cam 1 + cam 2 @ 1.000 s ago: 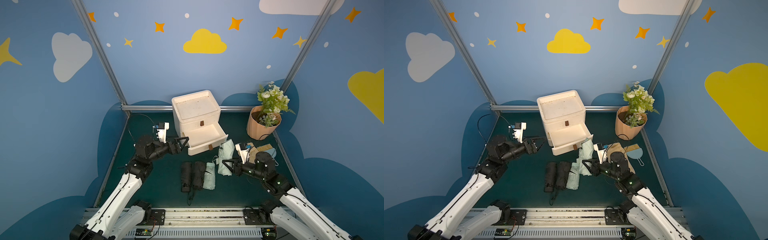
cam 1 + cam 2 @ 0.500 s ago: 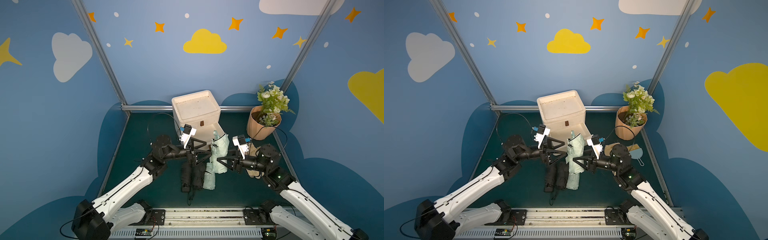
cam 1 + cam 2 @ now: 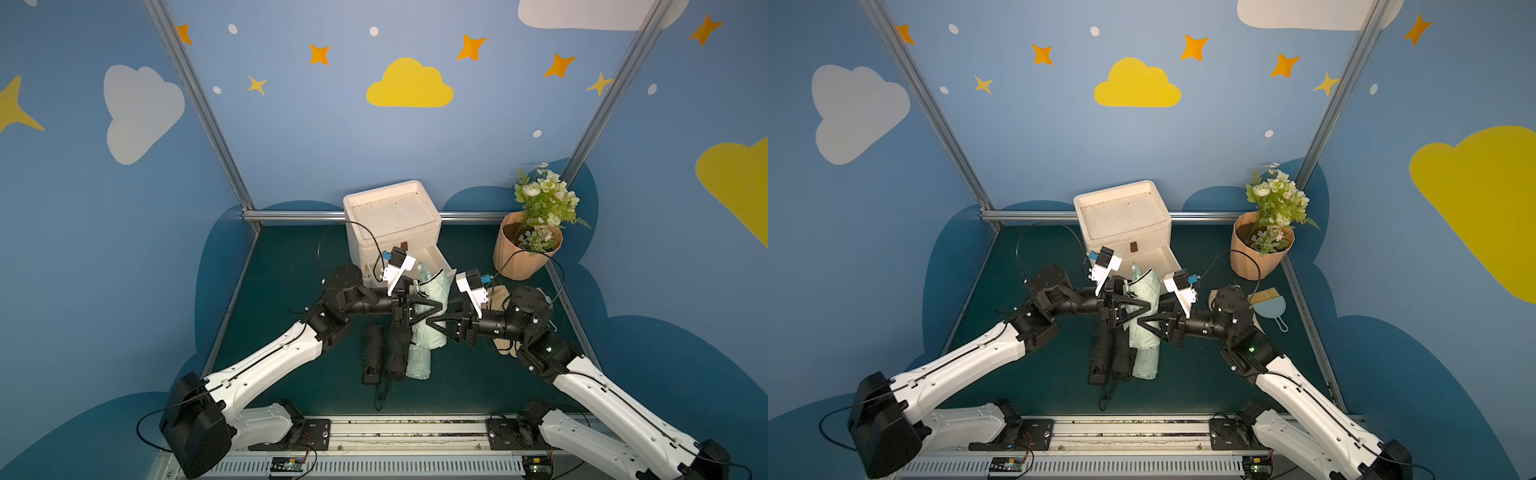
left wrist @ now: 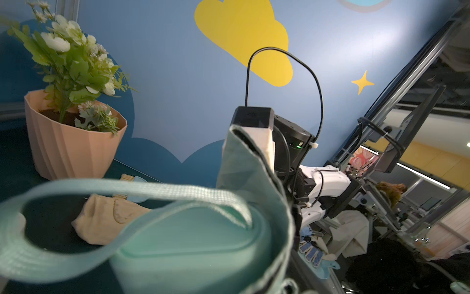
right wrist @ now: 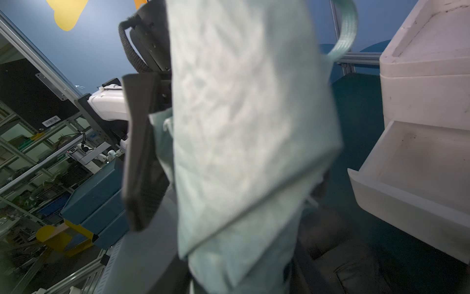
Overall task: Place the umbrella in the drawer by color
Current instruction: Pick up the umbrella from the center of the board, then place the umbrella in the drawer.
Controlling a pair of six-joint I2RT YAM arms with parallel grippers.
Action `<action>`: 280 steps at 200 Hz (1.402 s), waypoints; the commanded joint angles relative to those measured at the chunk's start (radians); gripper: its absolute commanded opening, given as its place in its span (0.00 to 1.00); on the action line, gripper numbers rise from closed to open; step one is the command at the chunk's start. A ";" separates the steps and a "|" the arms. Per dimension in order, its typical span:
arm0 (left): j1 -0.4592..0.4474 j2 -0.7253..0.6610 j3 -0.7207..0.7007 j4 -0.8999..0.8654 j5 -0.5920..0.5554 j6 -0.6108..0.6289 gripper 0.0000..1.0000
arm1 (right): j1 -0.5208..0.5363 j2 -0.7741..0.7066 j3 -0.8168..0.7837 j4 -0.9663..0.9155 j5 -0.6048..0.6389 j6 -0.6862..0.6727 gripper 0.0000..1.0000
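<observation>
Blue walls painted with yellow and white clouds and orange stars enclose a dark green tabletop [image 3: 291,270]. At its back stands a white, foam-like drawer cabinet [image 3: 390,212]. Its upper drawer is shut and its lower drawer [image 3: 434,259] is pulled out, with nothing showing inside.

A second ago the left gripper [image 3: 428,306] was at the drawer's front edge with its jaws wide. The right gripper [image 3: 438,323] then held a mint-green folded umbrella [image 3: 432,291] low beside the drawer. Now both arms meet in front of the cabinet. The umbrella stands nearly upright in the air, just before the open drawer. The right jaws are clamped on its lower half. The left jaws have come in around its upper half and are narrowing; whether they already press on it cannot be told. This reads as a handover or a two-armed steadying, with the drawer ready to receive the umbrella.

The umbrella is a soft, crinkled fabric bundle, roughly cylindrical. A flat woven wrist strap [image 4: 127,193] loops from its top. Flat on the tabletop below lie two black folded umbrellas [image 3: 372,353], side by side. A second mint-green umbrella [image 3: 419,361] lies against them. A ribbed peach flowerpot [image 3: 523,257] holding artificial white flowers stands well apart.
</observation>
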 commanded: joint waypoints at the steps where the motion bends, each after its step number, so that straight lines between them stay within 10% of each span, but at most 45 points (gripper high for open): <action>1: -0.014 0.003 0.030 0.033 0.018 0.009 0.47 | 0.005 -0.013 0.030 0.053 0.033 -0.005 0.38; 30: -0.014 0.007 0.046 -0.001 0.003 0.019 0.26 | 0.005 -0.039 0.033 -0.005 0.080 -0.022 0.51; 87: 0.005 0.006 0.257 -0.461 -0.138 0.315 0.19 | -0.012 -0.162 -0.024 -0.178 0.270 -0.114 0.88; 159: 0.020 0.307 0.743 -1.011 -0.683 0.876 0.11 | -0.057 -0.248 -0.187 -0.317 0.629 -0.069 0.98; 280: 0.025 0.912 1.265 -1.257 -1.016 1.155 0.10 | -0.185 0.121 -0.338 0.166 0.305 0.376 0.97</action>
